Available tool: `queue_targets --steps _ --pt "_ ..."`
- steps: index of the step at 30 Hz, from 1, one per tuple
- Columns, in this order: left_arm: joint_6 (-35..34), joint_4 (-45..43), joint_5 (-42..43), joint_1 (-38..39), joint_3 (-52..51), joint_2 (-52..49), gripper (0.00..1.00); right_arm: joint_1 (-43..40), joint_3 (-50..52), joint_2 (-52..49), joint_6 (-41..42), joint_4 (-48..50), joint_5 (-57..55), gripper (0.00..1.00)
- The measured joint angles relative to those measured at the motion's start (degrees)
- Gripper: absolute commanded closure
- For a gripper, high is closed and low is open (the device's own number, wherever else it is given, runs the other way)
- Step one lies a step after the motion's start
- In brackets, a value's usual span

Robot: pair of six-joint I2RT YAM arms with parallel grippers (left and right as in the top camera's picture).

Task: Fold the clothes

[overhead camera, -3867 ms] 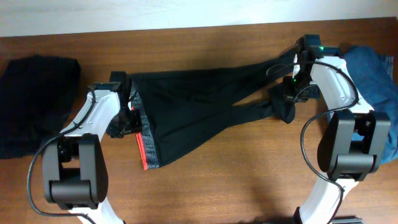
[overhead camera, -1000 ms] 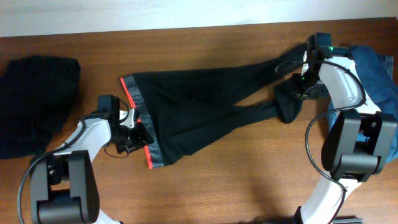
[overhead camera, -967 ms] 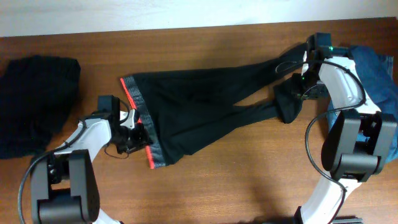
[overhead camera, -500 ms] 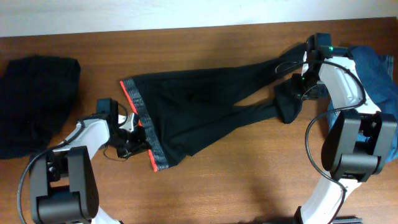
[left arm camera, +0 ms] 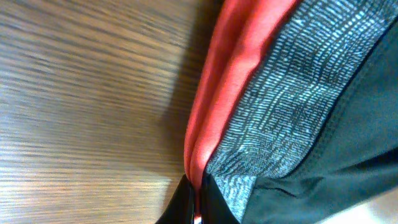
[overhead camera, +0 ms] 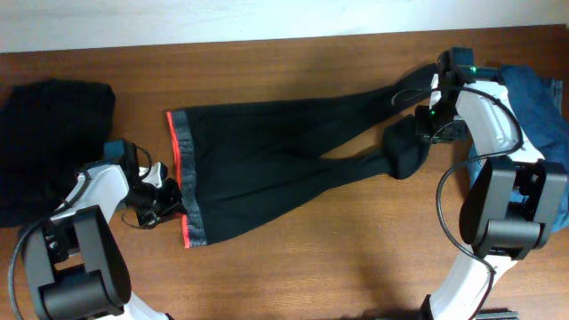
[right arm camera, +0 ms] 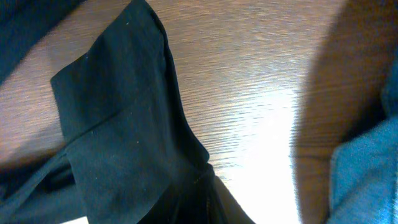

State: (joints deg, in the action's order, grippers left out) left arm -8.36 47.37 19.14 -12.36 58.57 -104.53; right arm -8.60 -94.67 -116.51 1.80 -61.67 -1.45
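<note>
Black trousers (overhead camera: 267, 160), grey waistband (overhead camera: 189, 160) (red-edged) pinched in left claw (overhead camera: 174, 201)

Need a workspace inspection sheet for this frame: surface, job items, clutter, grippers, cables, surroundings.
Surface: wooden table, nothing spilled.
Job's things: trousers spread flat, waistband at the left, legs spreading apart toward the right.
Clutter: black garment at the left edge; denim at the right edge.
Grippers: left gripper shut on the waistband's red edge; right gripper slightly open at a leg end.
Cables: black cable looping by the left arm, another by the right arm.
Surroundings: pale strip beyond the far edge; nothing else seen.
</note>
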Motion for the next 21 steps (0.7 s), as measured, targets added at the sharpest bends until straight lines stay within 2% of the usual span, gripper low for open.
queue_targets --steps 10,14,21 --pt "0.5 -1.2 -7.6 0.1 2.1 0.2 1.00 0.0 0.0 0.0 -3.9 0.5 -0.6 0.85" --pt "0.5 -0.9 -10.1 0.0 3.5 0.2 1.00 0.0 0.0 0.0 -4.2 1.7 -3.1 0.72" --pt "0.5 -0.2 -13.1 0.0 4.0 0.2 1.00 0.0 0.0 0.0 -4.6 3.1 -9.2 0.72"
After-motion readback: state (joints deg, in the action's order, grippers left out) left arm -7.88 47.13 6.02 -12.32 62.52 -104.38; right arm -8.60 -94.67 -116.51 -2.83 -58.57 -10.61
